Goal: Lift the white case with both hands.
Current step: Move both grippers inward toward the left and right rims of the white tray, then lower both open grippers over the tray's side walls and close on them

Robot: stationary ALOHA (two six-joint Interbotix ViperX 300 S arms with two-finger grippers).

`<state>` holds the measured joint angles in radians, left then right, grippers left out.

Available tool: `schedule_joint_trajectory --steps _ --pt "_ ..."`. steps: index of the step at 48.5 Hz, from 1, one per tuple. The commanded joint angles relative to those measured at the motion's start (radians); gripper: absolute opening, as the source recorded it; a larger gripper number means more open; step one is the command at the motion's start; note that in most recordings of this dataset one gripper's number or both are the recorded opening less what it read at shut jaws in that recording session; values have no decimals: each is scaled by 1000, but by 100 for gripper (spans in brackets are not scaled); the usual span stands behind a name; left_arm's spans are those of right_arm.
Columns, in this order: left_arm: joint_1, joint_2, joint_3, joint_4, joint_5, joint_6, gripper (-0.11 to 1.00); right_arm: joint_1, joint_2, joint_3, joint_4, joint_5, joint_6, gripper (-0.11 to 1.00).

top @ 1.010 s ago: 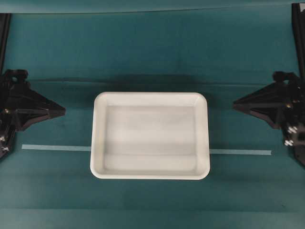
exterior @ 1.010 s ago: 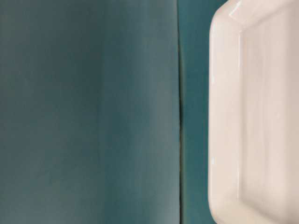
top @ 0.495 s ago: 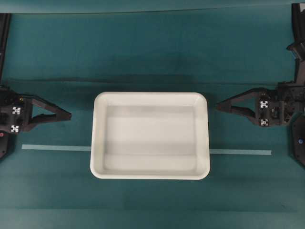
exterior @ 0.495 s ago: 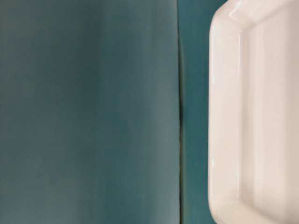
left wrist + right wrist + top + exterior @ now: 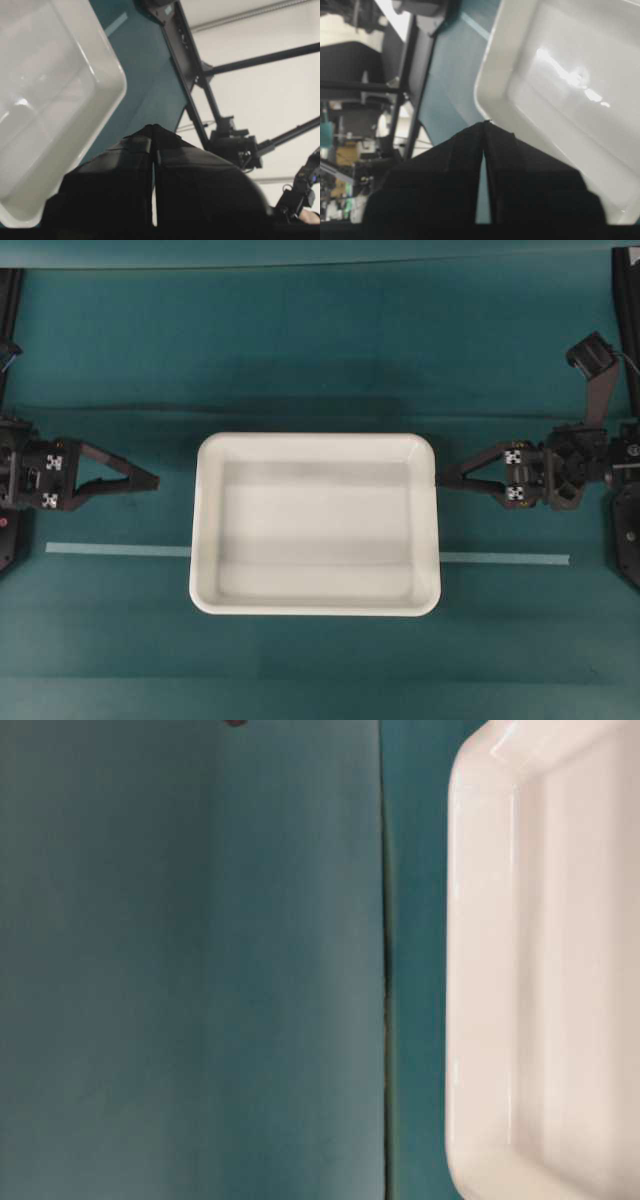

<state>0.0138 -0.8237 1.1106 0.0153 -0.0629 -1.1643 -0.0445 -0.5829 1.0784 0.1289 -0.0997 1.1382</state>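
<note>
Since a second ago both claws have rolled at the wrist and reached inward toward the tray, the right one farther than the left. The right claw [image 5: 441, 480] now points its tip at the right rim of the white case [image 5: 315, 525], just beside it or barely touching; the overhead view cannot settle which. In the right wrist view its two black fingers [image 5: 455, 165] meet at the tips with only a thin sliver of light between them lower down, so it is narrow, nearly closed, and holds nothing. The left claw [image 5: 152, 481] sits on the opposite side, its tip aimed at the left rim of the white case but clearly apart from it, with bare teal surface [image 5: 170, 510] between them. In the left wrist view its fingers [image 5: 125, 170] are pressed together, closed on nothing. Each claw shows small white cross marks on its black body. The white case lies flat in the middle of the teal surface, between the two claws, its inside bare. A thin pale tape strip [image 5: 115, 549] runs left to right across the surface and passes under the case. A black frame post [image 5: 8, 320] stands at the left edge.
</note>
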Motion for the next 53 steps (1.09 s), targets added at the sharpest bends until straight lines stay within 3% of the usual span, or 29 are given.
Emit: schedule_joint_trajectory --steps 1,6,13,17,21,28,37,46,53 --pt "8 26 -11 3 -5 0 2 3 37 -20 -3 -18 2 18" --pt "9 26 -8 3 0 -5 18 5 43 -20 -2 -21 3 44" --pt "9 32 -8 3 49 -18 59 -2 43 -17 -2 -20 -2 82" --pt "5 37 -3 3 63 -46 82 -5 43 -9 -2 -15 3 93" --pt "-6 44 17 3 60 -75 97 -5 43 5 2 -15 6 94" --pt "-18 72 77 3 37 -89 97 -3 43 41 2 5 29 94" --pt "-8 153 137 3 -95 -91 97 15 44 115 2 -8 87 93" --pt "-6 295 195 2 -259 -92 97 17 69 170 0 -94 95 93" --pt "9 430 219 2 -448 -92 97 23 135 216 2 -227 107 93"
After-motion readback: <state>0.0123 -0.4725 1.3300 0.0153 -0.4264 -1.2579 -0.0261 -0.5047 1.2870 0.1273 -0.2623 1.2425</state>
